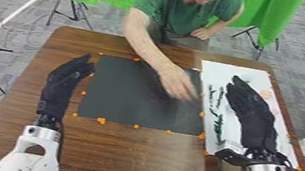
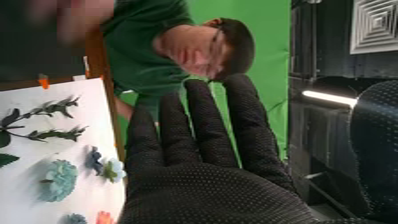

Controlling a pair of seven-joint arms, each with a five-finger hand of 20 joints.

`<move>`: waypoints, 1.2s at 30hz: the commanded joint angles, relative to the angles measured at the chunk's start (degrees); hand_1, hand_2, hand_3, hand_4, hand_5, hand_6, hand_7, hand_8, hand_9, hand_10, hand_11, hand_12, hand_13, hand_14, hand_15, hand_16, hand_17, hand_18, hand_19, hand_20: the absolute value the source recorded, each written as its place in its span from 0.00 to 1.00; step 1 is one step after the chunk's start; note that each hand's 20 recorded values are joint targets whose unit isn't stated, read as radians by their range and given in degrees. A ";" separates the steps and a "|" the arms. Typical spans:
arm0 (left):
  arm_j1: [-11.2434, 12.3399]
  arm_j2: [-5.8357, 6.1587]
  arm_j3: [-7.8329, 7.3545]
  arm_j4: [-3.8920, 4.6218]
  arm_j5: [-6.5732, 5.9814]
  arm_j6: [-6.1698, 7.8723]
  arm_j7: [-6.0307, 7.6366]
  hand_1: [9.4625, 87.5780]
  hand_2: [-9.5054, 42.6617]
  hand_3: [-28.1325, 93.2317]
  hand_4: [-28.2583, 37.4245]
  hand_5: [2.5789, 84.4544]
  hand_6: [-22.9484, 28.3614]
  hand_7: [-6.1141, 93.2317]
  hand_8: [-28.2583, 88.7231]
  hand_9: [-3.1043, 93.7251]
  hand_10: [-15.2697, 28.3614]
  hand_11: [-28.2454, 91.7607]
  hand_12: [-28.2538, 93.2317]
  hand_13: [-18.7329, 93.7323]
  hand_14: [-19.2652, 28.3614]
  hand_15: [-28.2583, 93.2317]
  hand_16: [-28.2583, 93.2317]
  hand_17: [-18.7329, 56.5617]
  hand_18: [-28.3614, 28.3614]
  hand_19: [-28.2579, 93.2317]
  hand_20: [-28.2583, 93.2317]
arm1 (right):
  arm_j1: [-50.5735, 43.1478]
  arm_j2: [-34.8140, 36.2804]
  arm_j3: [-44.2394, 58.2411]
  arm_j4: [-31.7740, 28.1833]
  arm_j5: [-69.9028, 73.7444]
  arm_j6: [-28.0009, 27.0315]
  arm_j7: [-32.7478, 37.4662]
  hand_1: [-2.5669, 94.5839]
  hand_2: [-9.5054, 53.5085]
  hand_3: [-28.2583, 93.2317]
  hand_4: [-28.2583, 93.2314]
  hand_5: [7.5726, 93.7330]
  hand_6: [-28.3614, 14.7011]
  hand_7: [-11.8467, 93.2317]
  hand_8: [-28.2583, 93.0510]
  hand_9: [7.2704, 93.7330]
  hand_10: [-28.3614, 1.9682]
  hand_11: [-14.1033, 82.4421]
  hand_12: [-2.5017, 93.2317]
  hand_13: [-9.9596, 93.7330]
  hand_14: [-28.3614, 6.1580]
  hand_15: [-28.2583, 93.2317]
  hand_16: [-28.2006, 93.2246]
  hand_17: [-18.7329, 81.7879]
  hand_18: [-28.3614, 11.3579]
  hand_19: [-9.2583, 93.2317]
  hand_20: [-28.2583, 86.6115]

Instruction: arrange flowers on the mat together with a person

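Left of the head view: left hand, fingers straight, above the worktop beside the black mat. Centre: person's hand, blurred over the mat's right part; grip impossible to tell. Right of centre: white sheet bearing leafy green sprig, near the mat's right edge. Probably light, with springy stem and soft leaves; best pinched at bare stem, clear of leaf tips. Farther right: right hand above the sheet, fingers straight, slightly spread, thumb wide, nothing held. On the sheet in the right wrist view: blue-green flower and pale flower, likely delicate in the petals; grasp beneath the head. For moving, skirt the person's hand, cross the mat's right edge above the orange markers, and use the room lower down.
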 commanded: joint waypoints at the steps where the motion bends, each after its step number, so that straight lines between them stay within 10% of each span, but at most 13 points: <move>1: 0.16 -0.21 0.17 0.41 0.16 -0.30 0.22 0.27 0.00 0.76 0.18 0.50 0.49 0.19 0.19 0.48 0.63 0.37 0.34 0.48 0.74 0.34 0.25 0.33 0.70 0.26 0.38 | 0.02 0.18 0.31 0.02 -0.06 -1.14 0.22 0.13 0.18 0.86 0.09 0.37 0.59 0.23 0.15 0.38 0.44 0.19 0.13 0.35 0.50 0.30 0.30 0.32 0.50 0.09 0.42; 36: 0.82 -0.56 -0.88 -0.47 -2.14 0.62 -1.64 0.27 0.00 0.76 0.18 0.50 0.49 0.20 0.19 0.48 0.63 0.37 0.34 0.48 0.74 0.34 0.25 0.33 0.70 0.27 0.38 | -2.07 -0.78 0.83 -1.16 -1.17 0.46 0.05 0.15 0.16 0.86 0.09 0.40 0.59 0.23 0.15 0.41 0.43 0.19 0.14 0.36 0.50 0.30 0.31 0.32 0.49 0.09 0.43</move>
